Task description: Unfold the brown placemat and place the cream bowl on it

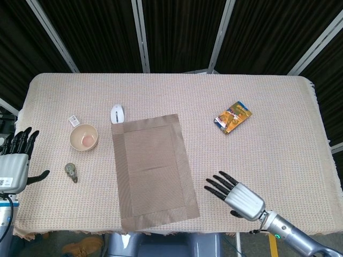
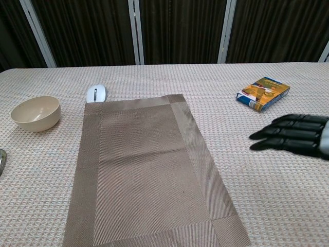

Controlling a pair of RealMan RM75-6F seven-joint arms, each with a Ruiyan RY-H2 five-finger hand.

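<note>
Currently, placemat spread flat mid-table, long axis near to far. Bowl just left of its far end, nearer the left hand; right hand near right. Both released, fingers spread, grasping nothing.

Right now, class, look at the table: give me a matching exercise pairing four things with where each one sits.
Things:
1. cream bowl
2. white mouse
3. orange packet
4. right hand

Places:
A. touching the brown placemat's far left corner
B. off the placemat's right edge, near the front
C. alone on the far right side
D. left of the placemat

Pairs: 1-D, 2-A, 3-C, 4-B
</note>
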